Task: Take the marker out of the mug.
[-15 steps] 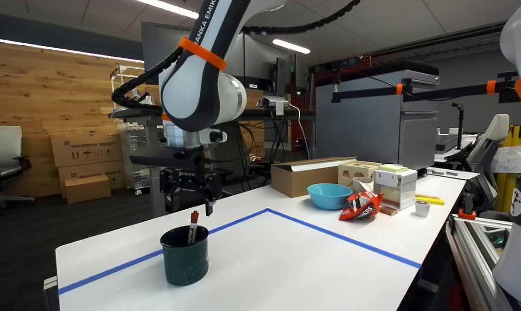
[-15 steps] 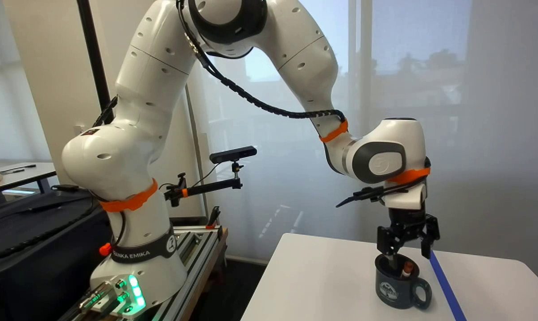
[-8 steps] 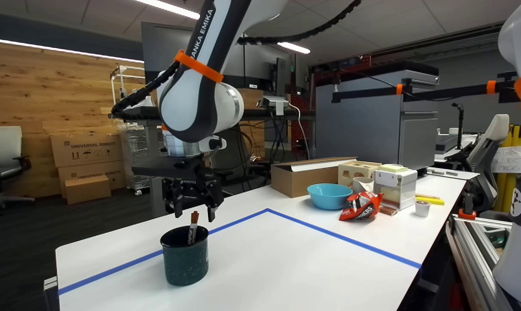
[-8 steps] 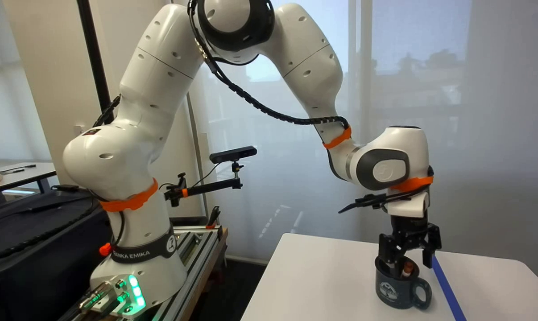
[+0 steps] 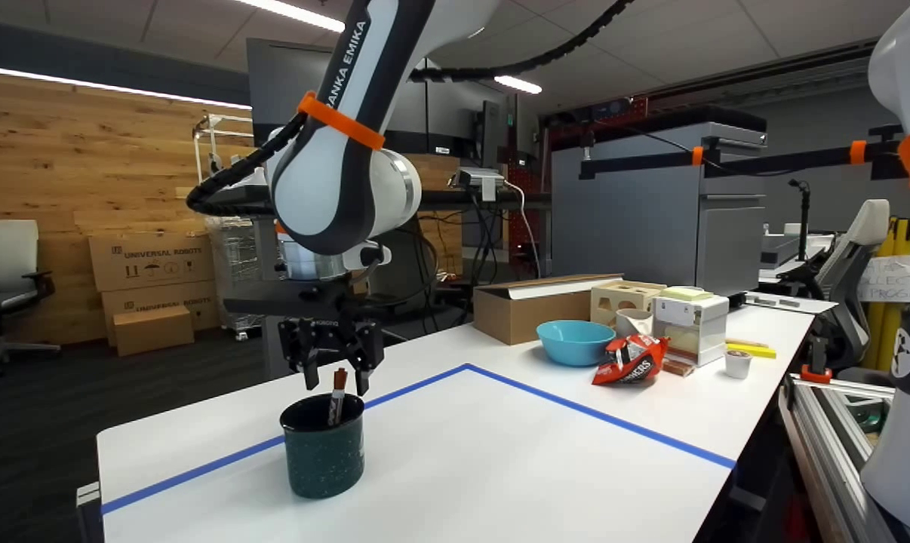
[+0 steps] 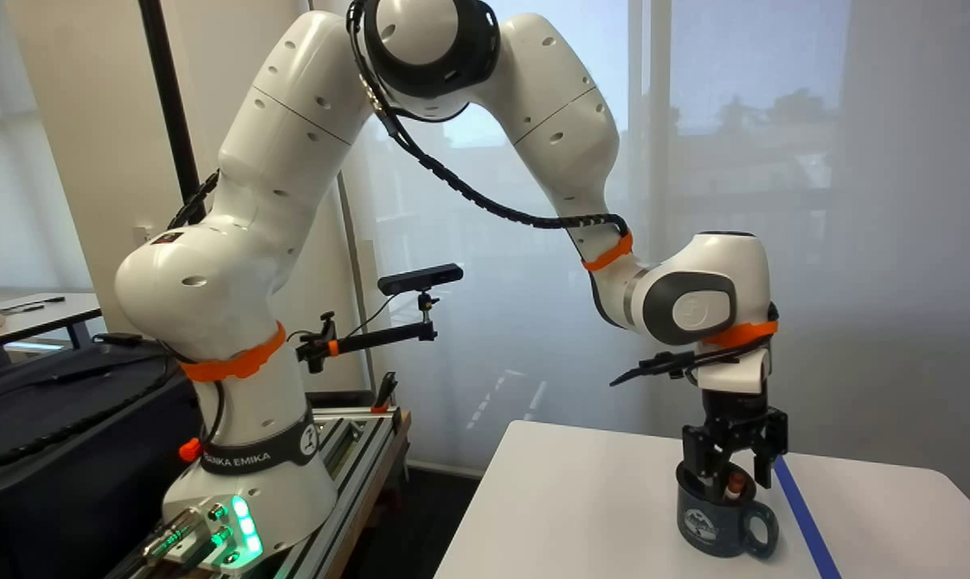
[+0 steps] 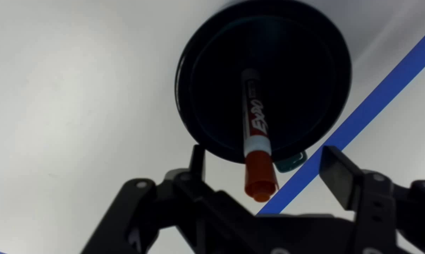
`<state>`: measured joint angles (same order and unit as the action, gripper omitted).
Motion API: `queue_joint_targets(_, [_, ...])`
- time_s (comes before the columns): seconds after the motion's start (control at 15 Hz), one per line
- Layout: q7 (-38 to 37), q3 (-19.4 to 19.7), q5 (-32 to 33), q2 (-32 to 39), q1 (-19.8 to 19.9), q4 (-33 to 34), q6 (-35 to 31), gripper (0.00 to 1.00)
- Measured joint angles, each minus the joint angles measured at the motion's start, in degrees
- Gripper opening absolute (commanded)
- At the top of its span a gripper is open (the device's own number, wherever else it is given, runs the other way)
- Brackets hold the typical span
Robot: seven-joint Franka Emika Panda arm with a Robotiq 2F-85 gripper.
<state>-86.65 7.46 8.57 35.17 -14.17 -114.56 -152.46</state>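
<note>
In an exterior view, tabletop (image 5: 485, 452) is seen from slightly above, w/ wood wall (image 5: 108, 158) faced in bkgd. In an exterior view, arm (image 6: 561, 121) is framed side-on, mid-range, agst. window shade (image 6: 774, 161). Shared by both are mug (image 5: 324, 460) & gripper (image 5: 337, 388); mug is looked down into, v. close, in wrist view.
</note>
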Motion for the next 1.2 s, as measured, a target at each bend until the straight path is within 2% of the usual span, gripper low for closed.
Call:
queue_joint_targets(0.07, [0.00,0.01,0.00,0.05,-0.08,0.06,0.01,0.45])
queue_joint_targets(0.33, [0.00,0.01,0.00,0.30,-0.22,0.37,0.04,0.12])
queue_joint_targets(0.47, [0.00,0.01,0.00,0.33,-0.22,0.53,0.05,0.01])
queue_joint_targets(0.6, [0.00,0.01,-0.08,0.35,-0.23,0.61,0.07,0.05])
queue_joint_targets(1.2, [0.00,0.14,-0.14,-3.03,-0.73,0.75,1.12,0.05])
